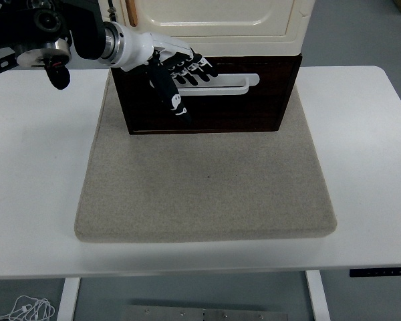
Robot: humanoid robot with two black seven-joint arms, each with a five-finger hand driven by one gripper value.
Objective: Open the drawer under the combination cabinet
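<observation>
The dark brown drawer (207, 93) sits closed under the cream cabinet (217, 23), at the far edge of the grey mat (207, 187) on the desk. The left hand (177, 70) has its fingers draped over the white handle (217, 85), thumb hanging below, not clearly clamped. Best to hook the fingers fully behind the bar, then pull straight toward the near edge. No legible writing shows.

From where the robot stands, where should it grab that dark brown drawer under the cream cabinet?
By the white bar handle across the dark brown drawer front, coming from the front and above. It runs horizontally with a gap behind, so the left hand can probably hook fingers over it.
</observation>
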